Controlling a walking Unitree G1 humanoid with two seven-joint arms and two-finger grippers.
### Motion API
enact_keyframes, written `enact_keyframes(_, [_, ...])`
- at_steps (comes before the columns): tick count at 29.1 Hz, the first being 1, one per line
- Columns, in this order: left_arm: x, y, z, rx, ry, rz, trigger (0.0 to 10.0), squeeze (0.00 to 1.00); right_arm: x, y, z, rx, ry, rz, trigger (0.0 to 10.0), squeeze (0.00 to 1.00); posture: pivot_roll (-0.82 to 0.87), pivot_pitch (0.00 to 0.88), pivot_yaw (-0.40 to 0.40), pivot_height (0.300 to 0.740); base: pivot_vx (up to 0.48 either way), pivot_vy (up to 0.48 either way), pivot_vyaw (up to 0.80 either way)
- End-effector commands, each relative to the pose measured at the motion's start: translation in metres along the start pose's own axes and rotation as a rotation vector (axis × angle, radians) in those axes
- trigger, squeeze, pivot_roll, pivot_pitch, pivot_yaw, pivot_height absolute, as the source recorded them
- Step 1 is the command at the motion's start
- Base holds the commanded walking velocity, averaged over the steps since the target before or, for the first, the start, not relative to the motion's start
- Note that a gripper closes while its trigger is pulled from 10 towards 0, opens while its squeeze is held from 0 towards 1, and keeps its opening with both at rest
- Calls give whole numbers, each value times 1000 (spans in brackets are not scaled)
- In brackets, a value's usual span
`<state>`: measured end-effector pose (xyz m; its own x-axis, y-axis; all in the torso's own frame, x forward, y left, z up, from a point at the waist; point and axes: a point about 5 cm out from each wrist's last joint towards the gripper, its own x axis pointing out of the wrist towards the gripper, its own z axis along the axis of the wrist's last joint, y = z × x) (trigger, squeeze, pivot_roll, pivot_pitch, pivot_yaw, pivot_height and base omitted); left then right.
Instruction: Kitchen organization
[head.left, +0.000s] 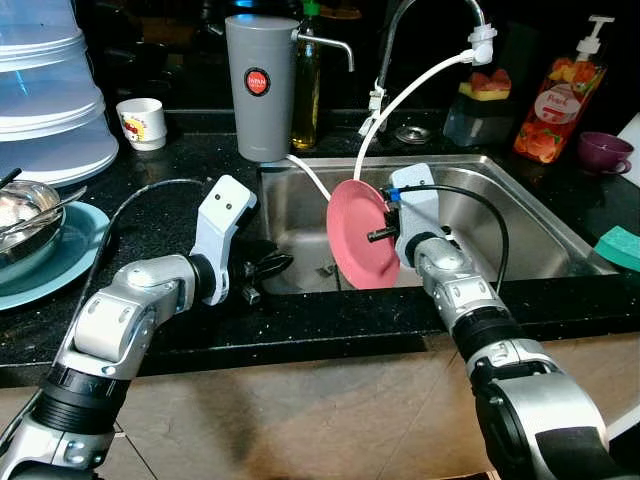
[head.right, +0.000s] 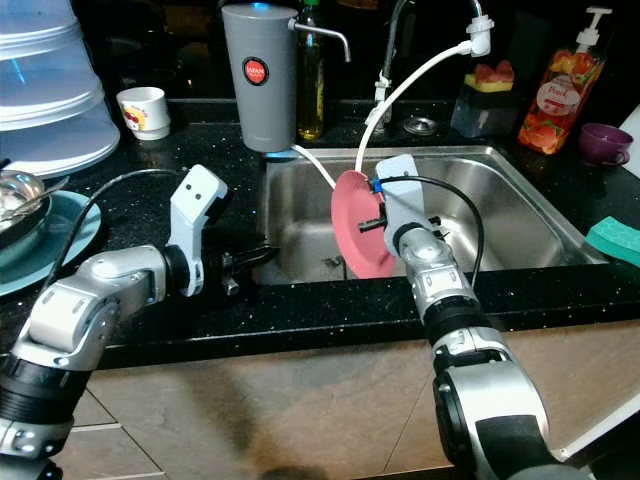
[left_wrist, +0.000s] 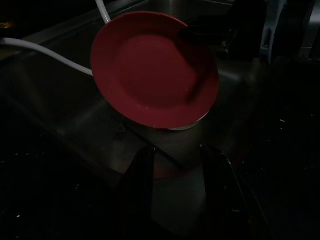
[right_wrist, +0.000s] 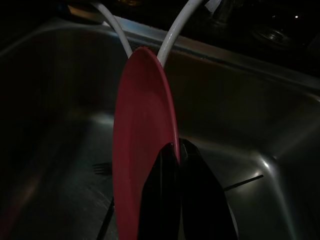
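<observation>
Over the sink (head.left: 520, 215), right gripper (right_wrist: 177, 150) pinches one red plate (head.left: 358, 235); left gripper (left_wrist: 175, 160) parted.

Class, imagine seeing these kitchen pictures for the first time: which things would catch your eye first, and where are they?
First, the red plate, held on edge over the steel sink by the right pincer, which is shut on its rim. Next, the left pincer, open at the sink's front left corner, facing the plate. Behind, an orange soap bottle stands on the dark counter.

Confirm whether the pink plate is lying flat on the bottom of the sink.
No. The pink plate stands on edge above the sink, pinched at its rim by the right pincer.
</observation>
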<state>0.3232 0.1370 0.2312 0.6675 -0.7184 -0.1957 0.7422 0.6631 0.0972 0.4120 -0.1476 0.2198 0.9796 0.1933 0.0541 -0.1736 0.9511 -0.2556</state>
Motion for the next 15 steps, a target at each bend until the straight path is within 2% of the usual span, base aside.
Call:
enact_keyframes(1, [0,1,-3,11,23,-3,10000,0,0,0,-4,-6,27,4,10000,537,132,56,-3,740,0,0,0])
enact_keyframes(2, [0,1,-3,11,23,-3,10000,0,0,0,-4,-6,27,4,10000,537,132,56,-3,740,0,0,0])
enact_keyframes(3, [0,2,-4,14,23,3,10000,0,0,1,-5,-10,32,13,10000,1000,130,55,-4,740,0,0,0])
enact_keyframes(10, [0,3,-4,15,24,15,10000,0,0,2,-4,-10,31,13,10000,1000,129,54,-2,740,0,0,0])
enact_keyframes(11, [0,4,-4,18,22,32,10000,0,0,1,-2,-1,20,2,10000,937,128,53,-1,740,0,0,0])
enact_keyframes(12, [-1,8,-2,18,13,80,10000,0,0,0,1,15,3,-9,10000,0,128,52,0,740,0,0,0])
enact_keyframes(13, [-1,8,-2,18,13,80,10000,0,0,0,1,15,3,-9,10000,0,128,52,0,740,0,0,0])
enact_keyframes(15, [-3,24,2,15,7,239,10000,0,1,-2,6,52,-24,-24,10000,0,127,52,1,740,0,0,0])
